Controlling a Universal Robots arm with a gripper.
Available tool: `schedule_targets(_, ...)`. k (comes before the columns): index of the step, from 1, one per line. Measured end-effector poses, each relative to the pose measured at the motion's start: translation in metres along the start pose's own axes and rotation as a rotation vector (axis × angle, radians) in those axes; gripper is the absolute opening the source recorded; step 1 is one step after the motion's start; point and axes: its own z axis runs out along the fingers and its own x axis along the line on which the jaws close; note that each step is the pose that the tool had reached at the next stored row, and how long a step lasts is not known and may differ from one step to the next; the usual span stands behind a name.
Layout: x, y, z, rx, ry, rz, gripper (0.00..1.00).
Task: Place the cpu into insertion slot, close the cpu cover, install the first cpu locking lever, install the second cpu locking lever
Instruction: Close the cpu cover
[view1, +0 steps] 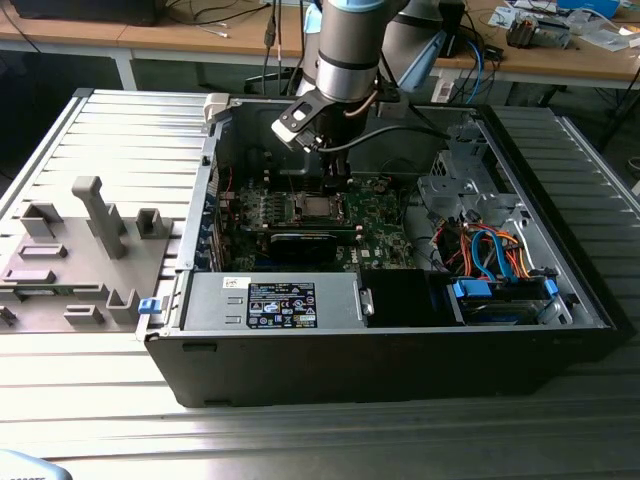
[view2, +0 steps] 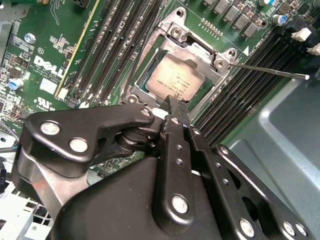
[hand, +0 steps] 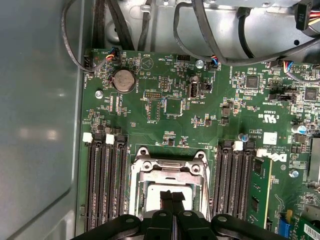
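– While the arm reaches down into the open case (view1: 380, 350), what state is the gripper in?

– In the first wrist view the gripper (hand: 172, 199) has its two fingers pressed together, with nothing seen between them. The tips sit over one edge of the cpu (view2: 172, 80). Whether they actually touch it, I cannot tell.

– Location of the chip?

– It lies flat within the insertion slot (view2: 134, 92) on the green motherboard (hand: 170, 105), between the two banks of memory slots (view2: 120, 45). The cpu cover (view2: 199, 50) appears to be down around it, with the metal top showing through the window. One locking lever (view2: 270, 70) stands free, a thin rod reaching out over the memory slots, not latched.

– Hazards?

– Three, in my judgement.
  - The tips stand near an edge rather than the middle, so pressure there could tip the chip in the socket and harm the contacts beneath.
  - The top is smooth metal, so closed fingers could skid off onto the frame.
  - If the cover is not fully seated, the free lever could fail to hook or could spring back when pushed. Such a thin rod is also easily missed or bent by narrow fingertips.

– Anything unverified?

– Whether the cover is fully seated along its hinge edge.
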Motion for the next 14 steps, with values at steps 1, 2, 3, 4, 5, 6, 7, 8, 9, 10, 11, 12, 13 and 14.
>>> schedule_targets(1, 0.0000, -0.0001, 0.0001, 0.0000, -0.0001, 0.000, 0.11)
schedule_targets(2, 0.0000, -0.0003, 0.0004, 0.0000, -0.0001, 0.000, 0.11)
schedule_targets(3, 0.0000, -0.0005, 0.0006, 0.0000, 0.0000, 0.000, 0.11)
schedule_targets(4, 0.0001, -0.0007, 0.0009, 0.0000, 0.0000, 0.000, 0.11)
schedule_targets(5, 0.0001, -0.0008, 0.0011, 0.0000, -0.0001, 0.000, 0.11)
schedule_targets(6, 0.0001, -0.0009, 0.0013, 0.0000, 0.0000, 0.000, 0.11)
schedule_targets(7, 0.0001, -0.0011, 0.0015, 0.0000, -0.0001, 0.000, 0.11)
schedule_targets(8, 0.0001, -0.0012, 0.0016, 0.0000, -0.0001, 0.000, 0.11)
schedule_targets(9, 0.0001, -0.0012, 0.0017, 0.0000, 0.0000, 0.000, 0.11)
schedule_targets(10, 0.0001, -0.0014, 0.0020, 0.0000, 0.0000, 0.000, 0.11)
schedule_targets(11, 0.0001, -0.0015, 0.0021, 0.0000, -0.0001, 0.000, 0.11)
schedule_targets(12, 0.0001, -0.0016, 0.0022, 0.0000, -0.0001, 0.000, 0.11)
schedule_targets(13, 0.0001, -0.0018, 0.0025, 0.0000, -0.0001, 0.000, 0.11)
schedule_targets(14, 0.0002, -0.0020, 0.0028, 0.0000, -0.0001, 0.000, 0.11)
